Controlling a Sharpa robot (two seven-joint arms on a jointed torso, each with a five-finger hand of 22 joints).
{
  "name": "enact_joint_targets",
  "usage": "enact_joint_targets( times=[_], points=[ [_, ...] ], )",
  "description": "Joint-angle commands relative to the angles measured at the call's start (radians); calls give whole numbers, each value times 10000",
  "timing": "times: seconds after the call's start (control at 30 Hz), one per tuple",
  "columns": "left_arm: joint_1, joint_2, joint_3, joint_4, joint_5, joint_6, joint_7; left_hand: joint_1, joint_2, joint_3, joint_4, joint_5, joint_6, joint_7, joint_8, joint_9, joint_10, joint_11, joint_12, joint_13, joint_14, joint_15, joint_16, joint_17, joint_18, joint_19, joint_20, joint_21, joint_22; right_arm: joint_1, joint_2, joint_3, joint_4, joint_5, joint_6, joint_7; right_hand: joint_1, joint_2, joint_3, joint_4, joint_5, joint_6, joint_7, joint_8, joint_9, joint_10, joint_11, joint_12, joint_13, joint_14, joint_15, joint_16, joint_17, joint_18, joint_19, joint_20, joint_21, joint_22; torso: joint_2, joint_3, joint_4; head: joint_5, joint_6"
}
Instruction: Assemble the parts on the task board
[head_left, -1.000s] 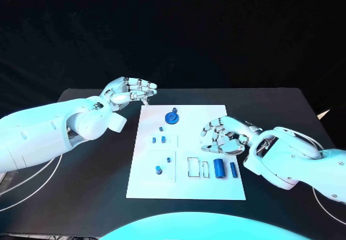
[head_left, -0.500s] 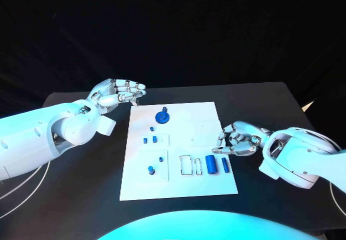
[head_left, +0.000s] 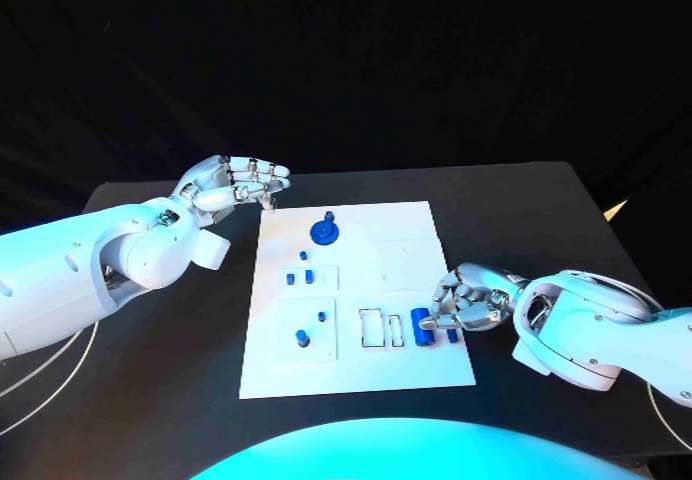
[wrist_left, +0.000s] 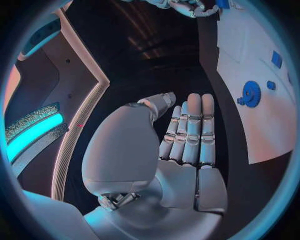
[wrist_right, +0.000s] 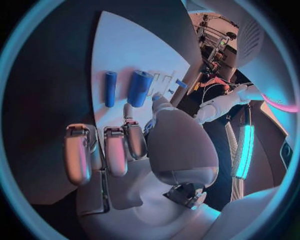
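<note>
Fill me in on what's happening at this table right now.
A two-armed robot is assembling small blue parts on the white task board. Its right hand hovers at the board's near right edge, fingers curled just by the two blue cylinders lying there, holding nothing. Its left hand hangs off the board's far left corner, fingers nearly straight. The blue gear sits untouched.

Honestly there was nothing to read anywhere in these shots. The task board was plain white with only outlined slots on it, no lettering, numbers or markings that I could make out. The blue parts had no print on them that could be seen, and the arms and hands carried no logo or label that was legible from any of the cameras.
</note>
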Motion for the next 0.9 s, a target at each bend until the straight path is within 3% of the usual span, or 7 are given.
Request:
enact_joint_targets(
  times=[0.03, 0.4, 0.63, 0.83, 0.9],
  points=[
    [3, 5, 6, 24, 37, 172, 98, -46, 33, -27, -19, 42, -91, 117, 61, -10, -55, 0, 50, 9, -57, -12, -28, -9, 64, -19, 40, -64, -13, -50, 77, -2, -37, -407, 255, -326, -8, 108, -90, -3, -52, 109, 2, 36, -22, 49, -25, 54, 736, 710, -48, 50, 907, -109, 770, -101, 38, 2384, -2, 10, 4, 30, -22],
    [3, 3, 6, 2, 46, 216, 58, -79, 49, -31, 7, 45, -98, 120, 68, -12, -69, 2, 66, 7, -55, -7, -25, -9, 63, -19, 45, -77, -22, -174, 350, -5, -192, -593, 786, -706, -278, 283, -659, 10, -241, 364, -70, 90, -141, 70, -87, 16, 762, 719, -95, 77, 982, -122, 786, -136, 113, 2401, -4, 14, -13, 51, -56],
    [4, 9, 6, -4, 48, 244, 37, -96, 57, -32, 20, 47, -102, 121, 71, -13, -77, 4, 73, 6, -54, -5, -24, -10, 63, -19, 47, -84, -27, -315, 699, -5, -358, -660, 799, -940, -619, 433, -1153, 15, -578, 500, -110, 121, -209, 107, -120, 9, 812, 730, -123, 99, 1044, -129, 795, -161, 156, 2410, 1, 15, -4, 48, -80],
    [4, 4, 6, -4, 49, 250, 22, -96, 57, -32, 20, 47, -102, 121, 71, -13, -77, 4, 73, 6, -54, -5, -24, -10, 63, -19, 47, -84, -27, -368, 852, -5, -560, -730, 725, -1120, -259, 620, -1232, -24, -384, 629, -159, 179, -226, 146, -164, 15, 854, 742, -157, 121, 1105, -140, 810, -189, 217, 2425, -5, 8, 9, 20, -85],
    [4, -2, 6, -4, 49, 247, 16, -96, 57, -32, 20, 47, -102, 121, 71, -13, -77, 4, 73, 6, -54, -5, -24, -10, 63, -19, 47, -84, -27, -379, 869, -4, -586, -743, 677, -1173, 116, 751, -1261, -44, -32, 669, -179, 182, -250, 171, -183, 18, 883, 749, -176, 134, 1141, -143, 813, -208, 232, 2428, -6, 10, -1, 23, -92]
  ],
)
